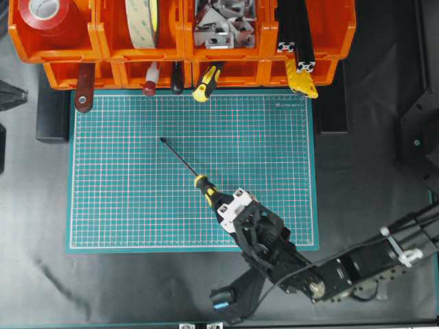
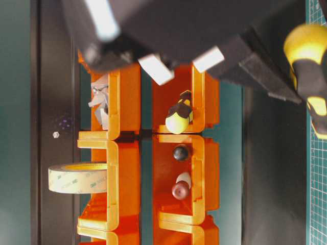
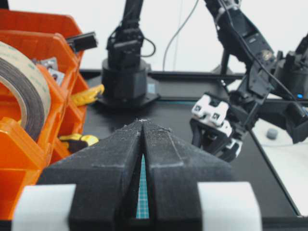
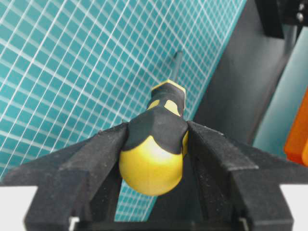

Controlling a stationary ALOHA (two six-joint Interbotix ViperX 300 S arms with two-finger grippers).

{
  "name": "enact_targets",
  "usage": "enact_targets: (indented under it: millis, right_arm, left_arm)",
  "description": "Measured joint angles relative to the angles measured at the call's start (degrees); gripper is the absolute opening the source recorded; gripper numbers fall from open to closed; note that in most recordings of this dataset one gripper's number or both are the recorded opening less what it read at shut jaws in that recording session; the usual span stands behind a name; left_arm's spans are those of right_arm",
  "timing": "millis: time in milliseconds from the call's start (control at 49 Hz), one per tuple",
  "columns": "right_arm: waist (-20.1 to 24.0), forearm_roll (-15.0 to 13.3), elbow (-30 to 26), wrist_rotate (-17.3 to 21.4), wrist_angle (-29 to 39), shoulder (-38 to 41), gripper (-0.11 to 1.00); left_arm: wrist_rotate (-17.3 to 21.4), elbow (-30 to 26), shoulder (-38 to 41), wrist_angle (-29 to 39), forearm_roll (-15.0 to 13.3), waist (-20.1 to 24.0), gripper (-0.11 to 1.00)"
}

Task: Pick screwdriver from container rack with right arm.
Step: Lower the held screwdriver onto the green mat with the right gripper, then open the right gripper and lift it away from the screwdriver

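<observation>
The screwdriver (image 1: 204,187), with a black-and-yellow striped handle and a thin grey shaft, lies slanted over the green cutting mat (image 1: 123,199), tip pointing up-left. My right gripper (image 1: 223,205) is shut on the rear of its handle. In the right wrist view both fingers press the handle (image 4: 155,144) and the gripper (image 4: 156,129) is above the mat. The orange container rack (image 1: 184,53) runs along the far edge, well away from the screwdriver. My left gripper (image 3: 143,122) is shut and empty beside the rack (image 3: 19,144); its body is out of the overhead view.
In the rack's front bins stand a stubby yellow-and-black tool (image 1: 207,81), a red-handled tool (image 1: 150,82) and a black knob (image 1: 177,81). A tape roll (image 1: 143,20), red tape (image 1: 48,15) and metal brackets (image 1: 223,27) fill the rear bins. Black table surrounds the mat.
</observation>
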Motion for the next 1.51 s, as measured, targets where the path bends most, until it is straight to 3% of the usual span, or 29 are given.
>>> enact_targets:
  millis: [673,836,938,1346,1509]
  right_arm:
    - [-2.90,0.70,1.14,0.26,-7.21,-0.09,0.39]
    - [-3.43,2.99,1.32,0.70,-9.05,0.88,0.62]
    - [-3.43,3.96,1.41,0.97,-9.58,0.97,0.70]
    - [-3.25,5.10,0.88,2.99,-9.67,1.14,0.76]
    - [-2.99,5.10,-0.62,5.98,-4.92,1.05,0.79]
  left_arm:
    - [0.00,0.09,-0.09,2.02,0.00,0.00,0.00]
    - [0.00,0.00,-0.09,2.46,0.00,0.00,0.00]
    - [0.00,0.00,-0.09,2.81,0.00,0.00,0.00]
    - [-0.09,0.09,-0.09,3.87,0.00,0.00,0.00]
    - [-0.09,0.00,0.00,4.13,0.00,-0.26,0.00]
